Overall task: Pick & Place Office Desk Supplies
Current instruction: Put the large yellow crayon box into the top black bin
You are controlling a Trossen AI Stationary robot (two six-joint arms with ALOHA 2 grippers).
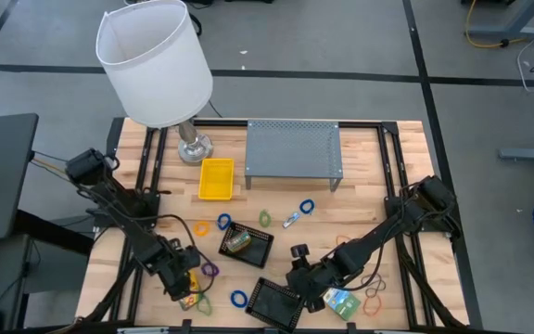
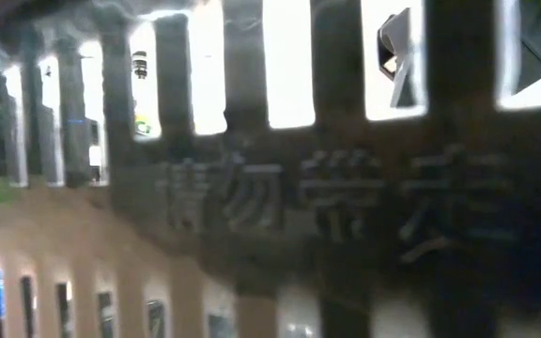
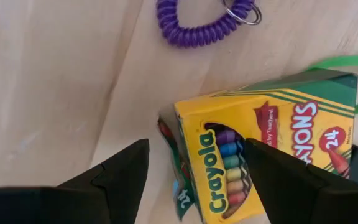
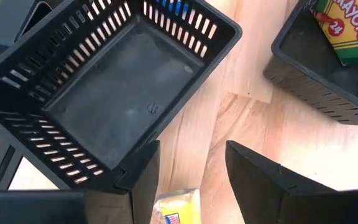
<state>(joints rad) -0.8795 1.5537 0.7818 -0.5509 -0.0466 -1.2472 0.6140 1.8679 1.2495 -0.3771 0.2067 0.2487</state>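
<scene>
From above, the left gripper (image 1: 185,281) is hanging over a crayon box (image 1: 189,299) at the table's near left edge, nearer it than the right gripper (image 1: 306,283), which is hovering between an empty basket (image 1: 273,303) and another crayon box (image 1: 340,301). The left wrist view is showing wide-open, empty fingers (image 3: 120,174) straddling that box's (image 3: 266,149) end, its long axis running sideways from finger to finger; the right wrist view is showing parted, empty fingers (image 4: 263,177) beside the empty basket (image 4: 104,93), with a second basket (image 4: 328,74) holding crayons.

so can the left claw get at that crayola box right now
Probably yes. The left claw hangs open right over the Crayola crayon box, one finger past its end and the other above the box itself, and nothing lies on top of the box. The purple coil keyring lies clear of it.
</scene>
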